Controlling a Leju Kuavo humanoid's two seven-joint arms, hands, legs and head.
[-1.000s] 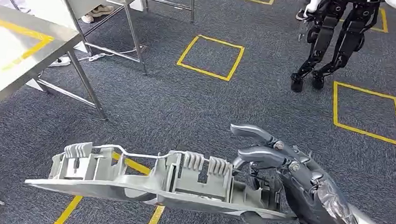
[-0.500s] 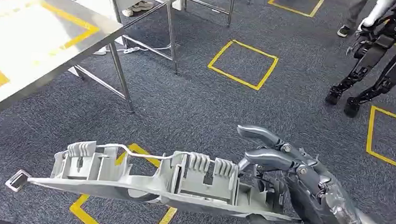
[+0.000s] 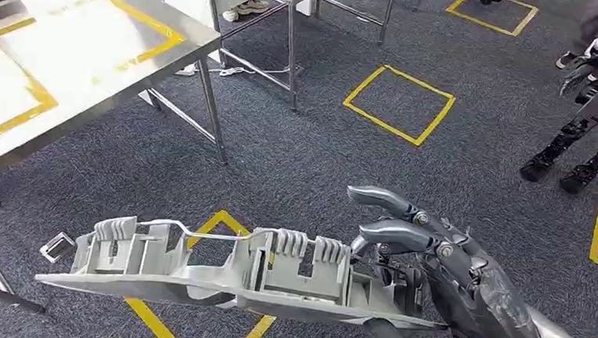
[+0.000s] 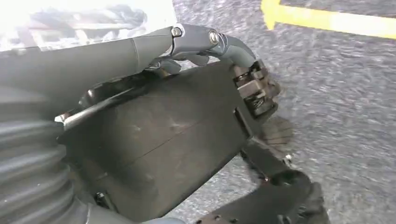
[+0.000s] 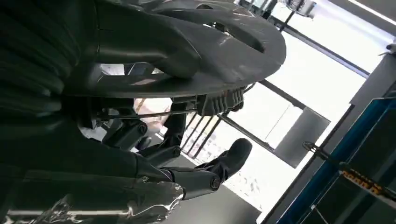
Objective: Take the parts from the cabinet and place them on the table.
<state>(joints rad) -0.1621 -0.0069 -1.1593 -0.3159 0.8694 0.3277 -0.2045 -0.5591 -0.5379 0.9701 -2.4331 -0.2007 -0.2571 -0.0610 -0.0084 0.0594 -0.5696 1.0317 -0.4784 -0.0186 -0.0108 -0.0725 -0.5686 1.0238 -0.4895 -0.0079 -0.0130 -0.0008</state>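
Steel is shining on the table (image 3: pixel 75 53) at the far left, where yellow tape marks out boxes on its top. It is standing on thin metal legs (image 3: pixel 213 109) over dark grey carpet (image 3: pixel 296 161). Yellow tape squares (image 3: pixel 398 104) are lying on the carpet too.

Lower down, the long grey plastic part (image 3: pixel 219 270) is hanging in the air over the carpet, well apart from the table. It is stretching out flat to the left. It looks light and stiff, with thin ribs and a thin wire along its top that could bend or snap. It is being held at one end, so the far end could dip or bump a table leg. Holding nearer the middle would feel steadier.

On the right, the right hand (image 3: pixel 438 279) is gripping that end of the part, with some fingers sticking out above it. Another robot's dark legs (image 3: pixel 587 147) are standing at the far right.

The left hand (image 4: pixel 154 135) is hanging by the floor; I cannot tell how its fingers are lying.
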